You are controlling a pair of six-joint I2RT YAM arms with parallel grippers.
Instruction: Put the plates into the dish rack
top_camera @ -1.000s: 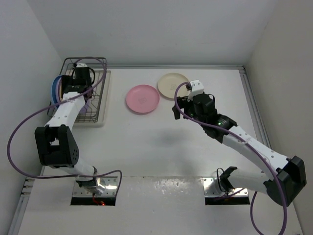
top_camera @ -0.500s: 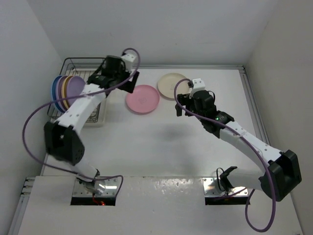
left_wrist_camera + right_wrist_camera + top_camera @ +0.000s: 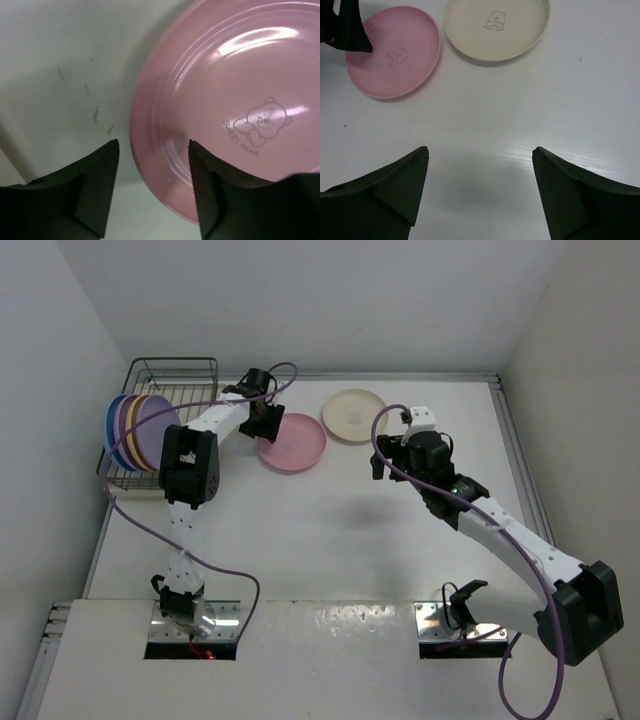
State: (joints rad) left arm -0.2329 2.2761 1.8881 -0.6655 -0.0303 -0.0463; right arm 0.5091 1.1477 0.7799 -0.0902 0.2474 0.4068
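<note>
Purple, yellow-orange and blue plates [image 3: 135,430] are standing on edge in the dish rack [image 3: 180,365] at the far left, four by our count, so we are judging the job roughly two thirds done. To the right, the left gripper [image 3: 262,420] is straddling the left rim of the pink plate [image 3: 295,445] with its jaws apart, nothing clamped yet. That plate is lying flat on the table [image 3: 330,530]. Further right, the cream plate [image 3: 352,415] is lying flat close by. The right gripper [image 3: 392,458] is hovering near it, wide apart and empty. Those two plates are waiting to be loaded.
</note>
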